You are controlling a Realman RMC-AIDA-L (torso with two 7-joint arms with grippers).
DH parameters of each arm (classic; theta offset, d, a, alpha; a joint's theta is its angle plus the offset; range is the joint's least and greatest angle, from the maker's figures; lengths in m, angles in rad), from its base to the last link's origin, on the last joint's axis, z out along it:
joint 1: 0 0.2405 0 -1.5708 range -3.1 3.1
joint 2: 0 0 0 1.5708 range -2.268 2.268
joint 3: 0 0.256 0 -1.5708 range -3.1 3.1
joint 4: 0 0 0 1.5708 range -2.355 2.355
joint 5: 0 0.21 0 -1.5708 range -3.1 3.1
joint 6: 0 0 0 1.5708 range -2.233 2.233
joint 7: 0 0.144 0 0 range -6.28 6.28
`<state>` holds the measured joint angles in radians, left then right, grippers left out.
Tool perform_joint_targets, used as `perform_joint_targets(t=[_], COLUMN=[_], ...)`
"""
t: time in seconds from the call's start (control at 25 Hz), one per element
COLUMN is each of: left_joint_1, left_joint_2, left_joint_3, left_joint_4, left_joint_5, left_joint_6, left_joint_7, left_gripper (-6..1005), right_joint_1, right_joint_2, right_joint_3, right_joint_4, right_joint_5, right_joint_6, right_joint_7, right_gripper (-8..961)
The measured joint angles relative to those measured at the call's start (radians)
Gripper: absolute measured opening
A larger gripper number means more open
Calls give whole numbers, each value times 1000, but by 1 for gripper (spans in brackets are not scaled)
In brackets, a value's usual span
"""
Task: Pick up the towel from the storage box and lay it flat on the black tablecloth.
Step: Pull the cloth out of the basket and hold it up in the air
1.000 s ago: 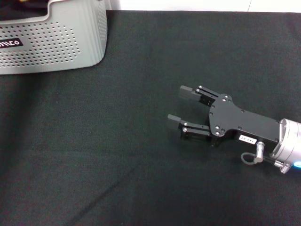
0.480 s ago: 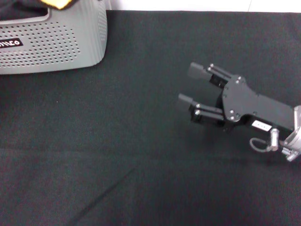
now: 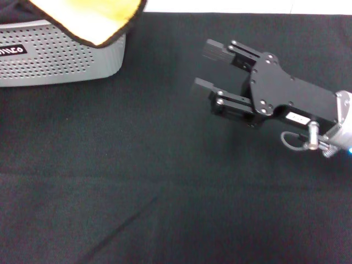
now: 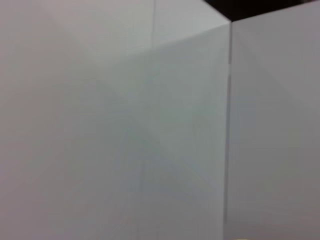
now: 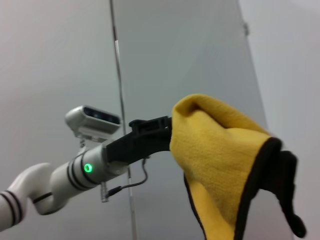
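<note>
Towel point(image 3: 93, 19) hangs yellow side out above the storage box point(image 3: 60, 55), lifted clear of it, pinched shut in the left gripper point(image 5: 167, 132) per the right wrist view. Right gripper point(image 3: 212, 69) hovers over the black tablecloth point(image 3: 137, 181) beside the box, fingers apart, empty.

Pale grey wall panels point(image 4: 125, 125) fill the background — plain, meeting at thin vertical seams point(image 5: 120, 75) — with a white strip point(image 3: 247, 6) behind the worktop's far edge.
</note>
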<state>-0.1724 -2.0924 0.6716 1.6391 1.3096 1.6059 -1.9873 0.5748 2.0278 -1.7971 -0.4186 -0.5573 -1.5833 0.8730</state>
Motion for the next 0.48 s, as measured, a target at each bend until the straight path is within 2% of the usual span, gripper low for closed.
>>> perform_joint_targets(t=[0.08,0.16,0.48], left_joint_1=[-13,-21,-39], left_joint_2=[-1,-1,-2], left_joint_3=[1,1,22], left_joint_4=[-29,-53,-73], left_joint_5=[-15,-42,-91], left_joint_6=[18,31,59], left_joint_7=[2,3,-4], left_gripper=[54,55,57], right_joint_1=[25,46,156], right_joint_2=[0,0,0], right_joint_3=[-2,-2,-61], right_joint_4=[0,1,4], right_joint_5=[-1,0,-1], right_joint_6=[2,4,68], right_joint_7=[0,0,25], right_gripper=[790,728,729])
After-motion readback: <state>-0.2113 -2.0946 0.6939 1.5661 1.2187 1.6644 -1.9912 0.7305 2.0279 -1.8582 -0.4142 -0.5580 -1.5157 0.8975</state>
